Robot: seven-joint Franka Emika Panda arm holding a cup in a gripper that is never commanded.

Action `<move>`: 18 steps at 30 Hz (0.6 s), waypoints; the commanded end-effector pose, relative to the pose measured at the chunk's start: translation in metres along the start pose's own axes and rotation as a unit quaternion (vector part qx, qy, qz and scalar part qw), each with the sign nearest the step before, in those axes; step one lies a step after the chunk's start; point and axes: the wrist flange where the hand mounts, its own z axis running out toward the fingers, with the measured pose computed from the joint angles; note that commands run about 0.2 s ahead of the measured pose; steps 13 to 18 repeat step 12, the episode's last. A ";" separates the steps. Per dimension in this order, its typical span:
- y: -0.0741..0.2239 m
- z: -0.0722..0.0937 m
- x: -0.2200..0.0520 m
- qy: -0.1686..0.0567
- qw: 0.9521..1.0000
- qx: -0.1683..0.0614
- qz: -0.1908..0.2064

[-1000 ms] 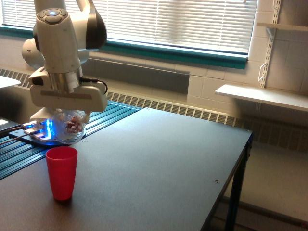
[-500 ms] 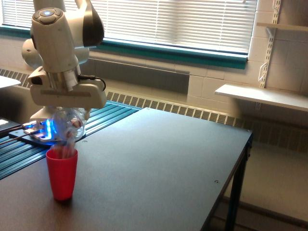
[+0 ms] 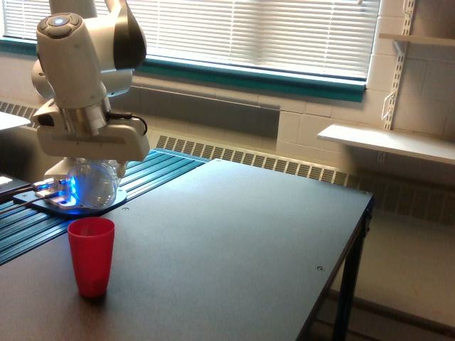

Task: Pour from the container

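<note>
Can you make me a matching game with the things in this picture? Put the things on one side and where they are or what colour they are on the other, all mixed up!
Things:
1. The opaque red plastic cup
2. The clear plastic cup
3. The white wall shelf
4. The window blinds

Places or states:
A. Fixed to the wall at the exterior view's right
B. Standing upright on the dark table
C. Held up in the air under the white robot gripper
D. Along the top, above the teal window sill

Pairs: 1-B, 2-C, 3-A, 4-D
</note>
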 end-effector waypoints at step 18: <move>-0.005 -0.001 -0.004 0.017 1.000 0.001 -0.018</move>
